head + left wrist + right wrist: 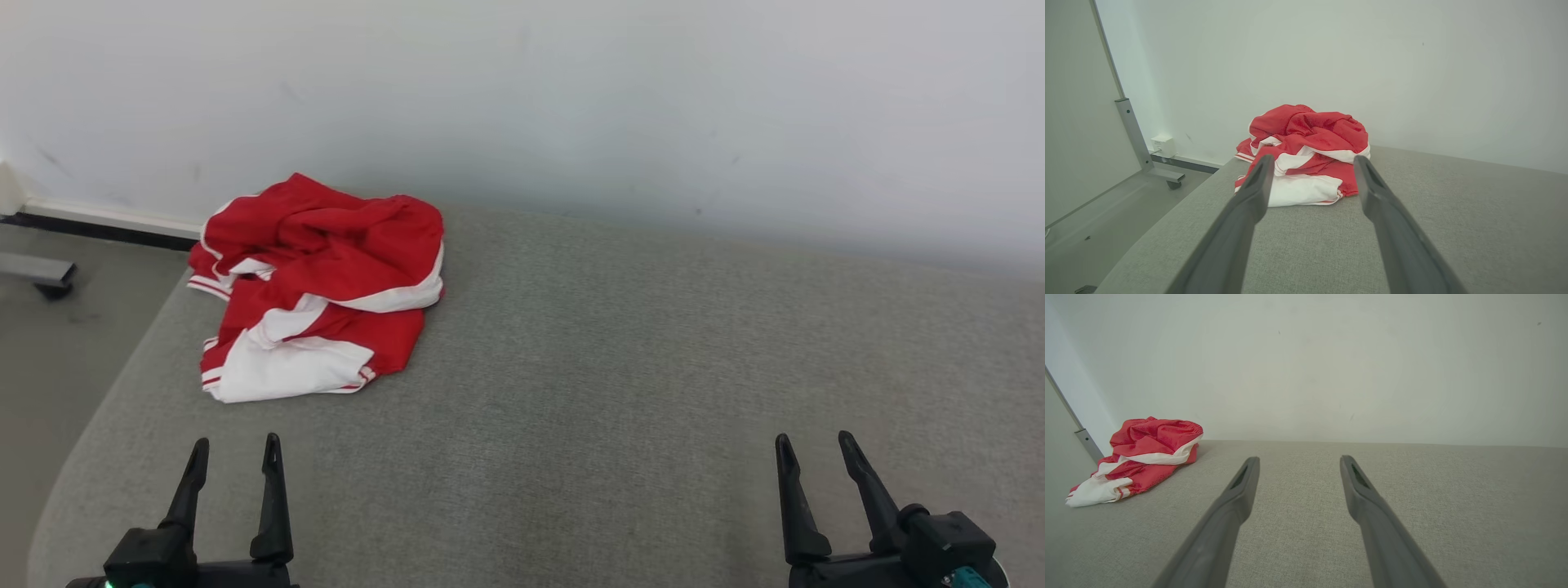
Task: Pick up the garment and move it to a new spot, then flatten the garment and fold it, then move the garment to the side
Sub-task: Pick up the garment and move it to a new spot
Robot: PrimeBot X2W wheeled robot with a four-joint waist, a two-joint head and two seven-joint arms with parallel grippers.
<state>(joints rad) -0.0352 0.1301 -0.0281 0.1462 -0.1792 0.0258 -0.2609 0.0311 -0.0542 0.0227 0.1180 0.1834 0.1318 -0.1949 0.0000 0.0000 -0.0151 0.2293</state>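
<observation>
A red and white garment (314, 290) lies crumpled in a heap at the far left corner of the grey fabric surface (620, 367), close to the white wall. My left gripper (235, 445) hovers open at the lower left, a short way in front of the heap and apart from it. In the left wrist view the garment (1306, 157) sits straight ahead beyond the open left gripper (1312, 161). My right gripper (816, 441) is open at the lower right, far from the cloth. The right wrist view has the garment (1141, 457) at far left, with the right gripper (1298, 461) over bare fabric.
The grey surface has a rounded left edge (98, 408) that drops to the floor. A white wall (571, 98) runs along its far side. A metal frame leg with a caster (1167, 177) and a wall socket (1162, 146) stand on the floor to the left.
</observation>
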